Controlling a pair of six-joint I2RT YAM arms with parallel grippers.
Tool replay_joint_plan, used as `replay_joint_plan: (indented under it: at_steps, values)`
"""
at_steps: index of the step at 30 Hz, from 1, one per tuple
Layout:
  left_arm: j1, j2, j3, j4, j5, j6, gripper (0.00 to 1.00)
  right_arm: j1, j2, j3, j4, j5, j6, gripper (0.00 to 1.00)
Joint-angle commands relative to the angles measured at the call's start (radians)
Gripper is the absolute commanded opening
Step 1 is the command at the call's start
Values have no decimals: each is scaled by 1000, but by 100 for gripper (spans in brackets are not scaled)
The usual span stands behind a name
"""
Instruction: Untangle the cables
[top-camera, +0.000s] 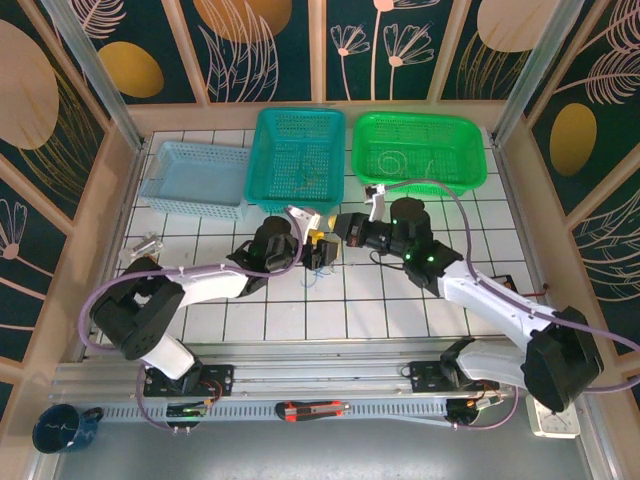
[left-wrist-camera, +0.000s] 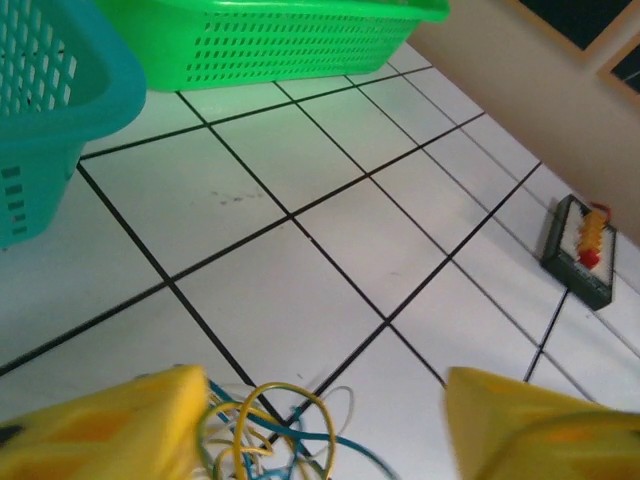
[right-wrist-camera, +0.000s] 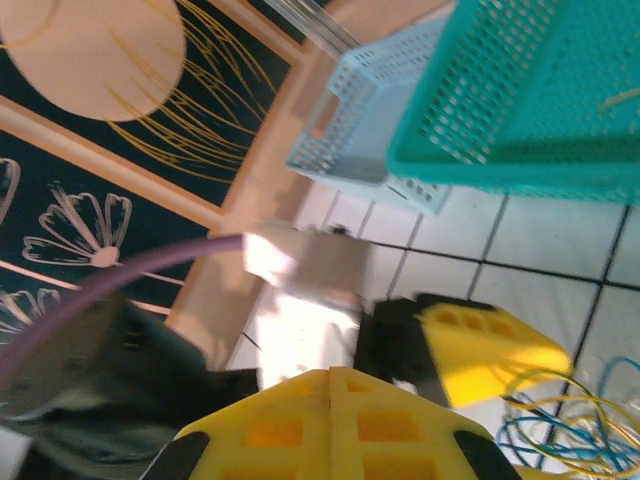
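- Cables (left-wrist-camera: 275, 435): lie as a small curled tangle of blue, yellow and whitish wire on the white tiled worktop (top-camera: 400, 300), near its middle, in front of the teal basket (top-camera: 297, 160).
- Left hand (left-wrist-camera: 325, 420): hangs low over the tangle with its yellow fingers (left-wrist-camera: 110, 425) standing apart; loops sit between them, close against one finger, not clamped.
- Right hand (right-wrist-camera: 330, 400): shows yellow fingers pressed tight together, just beside the left hand; cannot tell whether any wire is caught between them. Wire loops lie near, off to one side.
- Green basket (top-camera: 418, 150): stands right of the teal one at the far edge; light blue basket (top-camera: 195, 178) to its left.
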Motion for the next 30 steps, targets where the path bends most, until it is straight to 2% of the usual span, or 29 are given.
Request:
replay_joint_plan:
  at_steps: [1,3,4,12,22,26,30]
  values:
    - [-4,41,6,67,16,-3,45,7,-55,67,-14,11,3,0]
    - [-5,55,-15,85,21,-12,33,6,-67,96,-24,11,-2,0]
    - [-5,59,-26,93,21,-17,32,6,-71,112,-28,10,-5,0]
    - [-5,73,-106,131,14,-39,35,-14,-75,306,-45,15,-53,0]
    - [-5,66,-153,161,16,-63,37,-100,-53,463,71,12,-28,0]
    - [-5,22,-154,161,26,-86,51,-145,-7,488,102,9,-21,0]
    - [-5,-61,-160,154,7,-125,79,-182,67,492,126,22,-30,0]
